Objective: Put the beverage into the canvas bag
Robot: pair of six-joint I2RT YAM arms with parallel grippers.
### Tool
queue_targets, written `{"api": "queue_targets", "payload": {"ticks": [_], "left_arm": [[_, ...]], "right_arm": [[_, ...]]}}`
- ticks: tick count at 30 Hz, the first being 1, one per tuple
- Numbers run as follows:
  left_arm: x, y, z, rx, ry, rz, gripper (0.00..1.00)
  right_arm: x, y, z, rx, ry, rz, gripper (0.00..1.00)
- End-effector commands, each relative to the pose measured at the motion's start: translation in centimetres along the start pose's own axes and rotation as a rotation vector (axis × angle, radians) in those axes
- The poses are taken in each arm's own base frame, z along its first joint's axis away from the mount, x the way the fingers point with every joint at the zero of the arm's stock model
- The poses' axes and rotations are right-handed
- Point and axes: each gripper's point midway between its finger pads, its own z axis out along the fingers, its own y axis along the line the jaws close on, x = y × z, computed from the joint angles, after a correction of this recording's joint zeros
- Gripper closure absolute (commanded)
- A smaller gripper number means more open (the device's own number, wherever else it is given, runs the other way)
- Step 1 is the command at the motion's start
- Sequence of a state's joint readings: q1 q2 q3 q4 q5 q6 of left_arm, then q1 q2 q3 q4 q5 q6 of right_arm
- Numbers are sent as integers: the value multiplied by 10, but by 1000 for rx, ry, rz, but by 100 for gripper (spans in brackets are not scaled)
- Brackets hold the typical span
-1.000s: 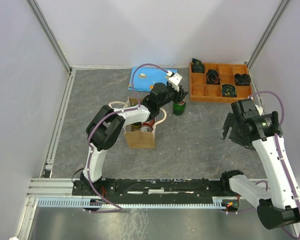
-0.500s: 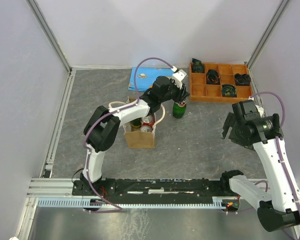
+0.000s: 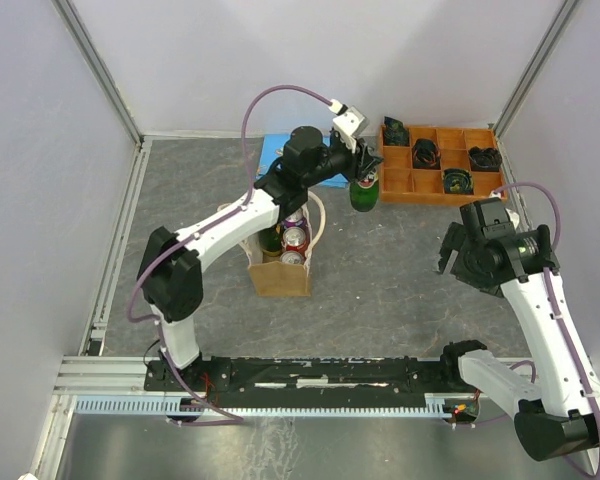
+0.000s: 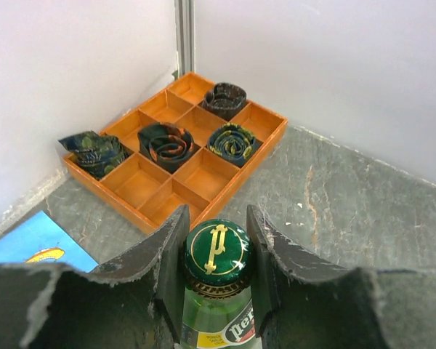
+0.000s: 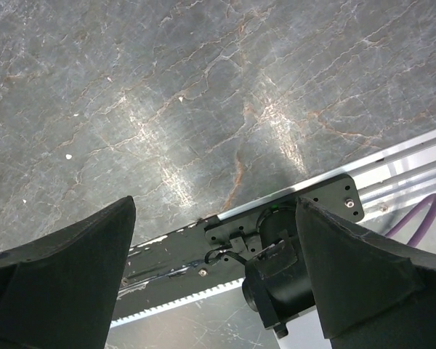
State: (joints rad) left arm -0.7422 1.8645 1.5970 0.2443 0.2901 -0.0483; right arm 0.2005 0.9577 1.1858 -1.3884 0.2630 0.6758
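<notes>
**Bottle now lifted off the table**

One second ago the green bottle (image 3: 363,194) was standing on the table (image 3: 400,285), a little in front of the orange tray (image 3: 398,181). Now my left gripper (image 3: 361,176), closed on its neck, has carried it upward. The bottle hangs in the air, and from the top camera it appears against the near-left corner of the tray. My left arm (image 3: 230,215) was folded at the elbow over the bag (image 3: 280,279). It has risen, still bent, so the cans (image 3: 295,238) inside the bag, half hidden before, show more clearly.
</notes>
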Motion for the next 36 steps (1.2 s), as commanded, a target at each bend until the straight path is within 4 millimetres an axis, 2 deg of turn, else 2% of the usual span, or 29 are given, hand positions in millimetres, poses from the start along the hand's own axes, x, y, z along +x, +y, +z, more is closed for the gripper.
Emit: {"api": "queue_targets", "payload": {"ticks": [1, 3, 6, 9, 13, 16, 21, 22, 25, 30, 31, 36], "left_arm": [[-166, -27, -56, 25, -355, 111, 97], [-178, -25, -73, 8, -368, 111, 97], [-202, -28, -110, -12, -409, 131, 97], [-218, -31, -143, -42, -429, 159, 97], [-230, -35, -182, -78, -432, 145, 97], [-232, -39, -206, -103, -423, 137, 97], [-213, -35, -238, -183, -361, 145, 97], [-204, -33, -241, -194, -340, 149, 97], [-195, -33, -252, -211, -326, 170, 97], [-172, -26, -257, -252, -301, 189, 97], [-160, -23, -255, -258, -285, 191, 97], [-130, -10, -248, -298, -260, 179, 97]], "right_arm": [[-7, 9, 4, -34, -20, 19, 1], [-7, 11, 6, -39, -18, 18, 1], [-7, 13, 8, -42, -14, 13, 1], [-5, 13, 13, -39, -4, 5, 1], [-2, 16, 19, -42, 12, -3, 1], [0, 18, 25, -41, 24, -8, 2], [1, 20, 32, -38, 42, -18, 2], [1, 22, 33, -39, 43, -20, 2], [0, 25, 36, -41, 56, -29, 2], [-4, 30, 37, -49, 61, -36, 3], [-4, 30, 37, -49, 60, -37, 3], [-5, 26, 32, -42, 53, -38, 3]]}}
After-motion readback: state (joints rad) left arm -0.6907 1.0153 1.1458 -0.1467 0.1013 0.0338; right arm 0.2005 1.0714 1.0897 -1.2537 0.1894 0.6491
